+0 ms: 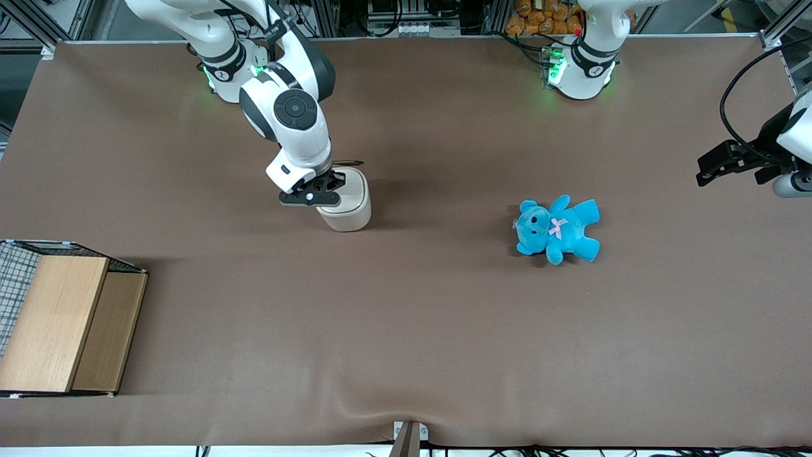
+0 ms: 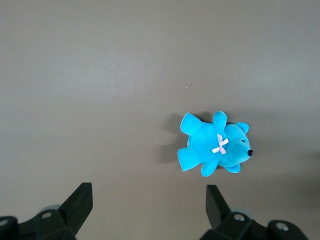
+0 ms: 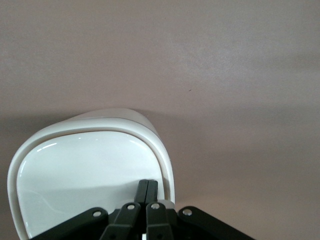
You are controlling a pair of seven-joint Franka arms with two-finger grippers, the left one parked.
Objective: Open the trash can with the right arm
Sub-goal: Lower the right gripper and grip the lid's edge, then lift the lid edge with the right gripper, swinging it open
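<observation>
Right wrist view: gripper [image 3: 148, 192] clenched (fingers together) on trash can [image 3: 85, 165] lid.

The hand [image 1: 315, 192] is held shut over the lid of the trash can [image 1: 350, 209]; the teddy bear [image 1: 557, 229] is set on the worktop [image 1: 406, 330], well apart from the trash can, toward the parked arm's end.

tabletop [image 1: 444, 330]: brown cover, wrinkled at the edge nearest the front camera
frame [image 1: 771, 35]: aluminium rails along the edge farthest from it
light: even, soft shadows
</observation>
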